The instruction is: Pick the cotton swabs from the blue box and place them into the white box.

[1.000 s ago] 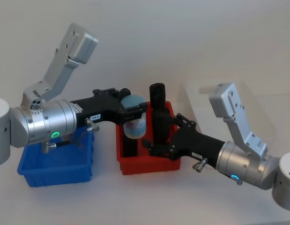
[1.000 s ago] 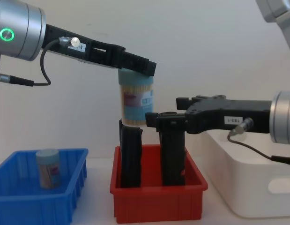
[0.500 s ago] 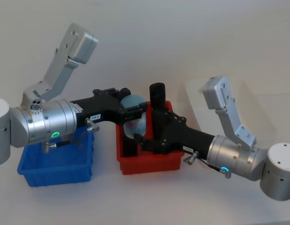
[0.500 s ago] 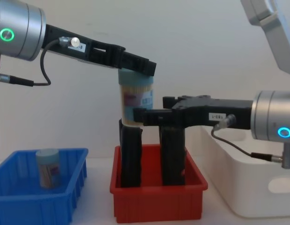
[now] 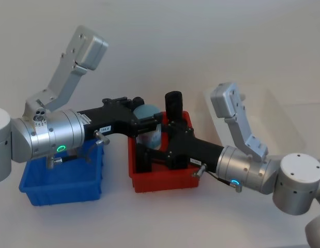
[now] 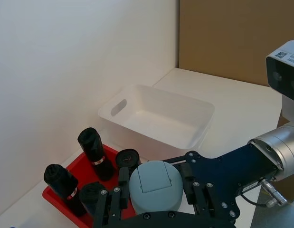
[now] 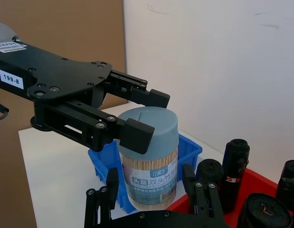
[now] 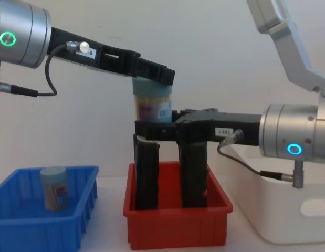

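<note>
Cotton swabs [image 8: 153,107] in left claw [image 8: 151,79] abv red bin [image 8: 175,229]; white table [image 5: 149,219], wall [image 8: 215,47].

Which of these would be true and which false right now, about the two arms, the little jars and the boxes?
1. The jaws of the left arm hold a cotton swab jar by its lid, above the red bin. True.
2. The white box already has a jar in it. False: no jar lies inside it.
3. The blue box holds nothing. False: a second jar stands in it.
4. The jaws of the right arm stand on either side of the held jar's lower part. True.
</note>
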Controlling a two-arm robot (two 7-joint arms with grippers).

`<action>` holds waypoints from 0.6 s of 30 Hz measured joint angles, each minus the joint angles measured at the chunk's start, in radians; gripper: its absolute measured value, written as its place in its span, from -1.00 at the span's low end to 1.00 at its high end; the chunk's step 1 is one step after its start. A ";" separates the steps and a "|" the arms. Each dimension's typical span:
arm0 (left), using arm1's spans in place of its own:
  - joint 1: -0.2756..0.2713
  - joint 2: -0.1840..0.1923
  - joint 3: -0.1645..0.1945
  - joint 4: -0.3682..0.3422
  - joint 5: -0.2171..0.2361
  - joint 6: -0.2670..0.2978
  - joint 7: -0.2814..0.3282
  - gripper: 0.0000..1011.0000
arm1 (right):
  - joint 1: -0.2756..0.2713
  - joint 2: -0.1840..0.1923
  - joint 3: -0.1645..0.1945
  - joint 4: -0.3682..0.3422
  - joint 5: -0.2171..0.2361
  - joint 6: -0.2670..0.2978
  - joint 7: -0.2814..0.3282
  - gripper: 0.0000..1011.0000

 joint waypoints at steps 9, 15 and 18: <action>0.000 0.000 0.000 0.000 0.000 0.000 0.001 0.30 | 0.017 -0.013 -0.011 0.034 -0.004 -0.019 -0.007 0.26; 0.000 0.000 0.000 0.000 0.000 0.000 0.001 0.40 | 0.023 -0.017 -0.015 0.048 -0.004 -0.028 -0.018 0.23; 0.000 0.000 0.000 0.000 0.000 0.000 0.001 0.57 | 0.025 -0.018 -0.016 0.052 -0.002 -0.031 -0.023 0.23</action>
